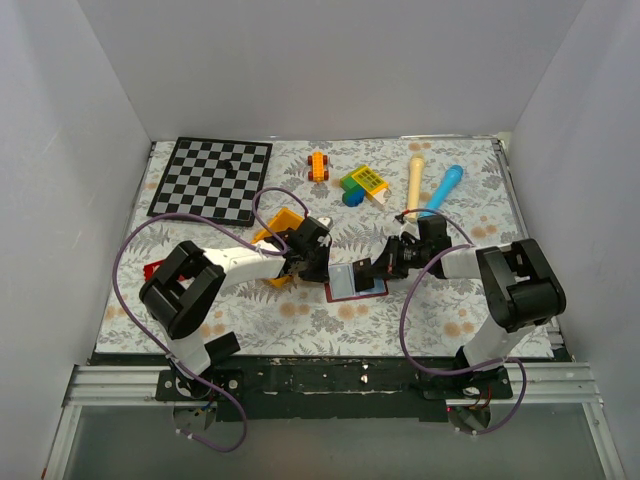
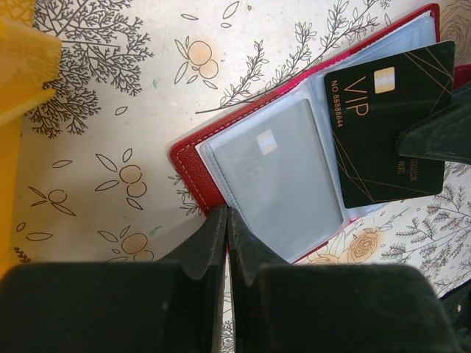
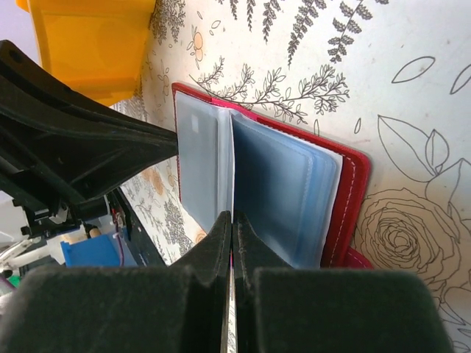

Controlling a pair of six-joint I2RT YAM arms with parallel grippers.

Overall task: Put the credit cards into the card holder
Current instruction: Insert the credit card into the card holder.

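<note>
Card holder [image 2: 294, 198], red stitched cover, translucent pockets; flat black credit card [image 2: 390, 125].

place: robot lab test cell | signs: white panels [image 1: 330, 70] box in worktop [image 1: 300, 320] | left arm [image 1: 190, 290], right arm [image 1: 510, 290] bolted to metal rail [image 1: 340, 380] | purple cables [image 1: 120, 260] | toy props [image 1: 318, 165]

the card holder [image 1: 355, 283] is laid open on the surface [image 1: 300, 315], a credit card [image 2: 386, 125] over it, the bin [image 1: 282, 219] just left.
</note>
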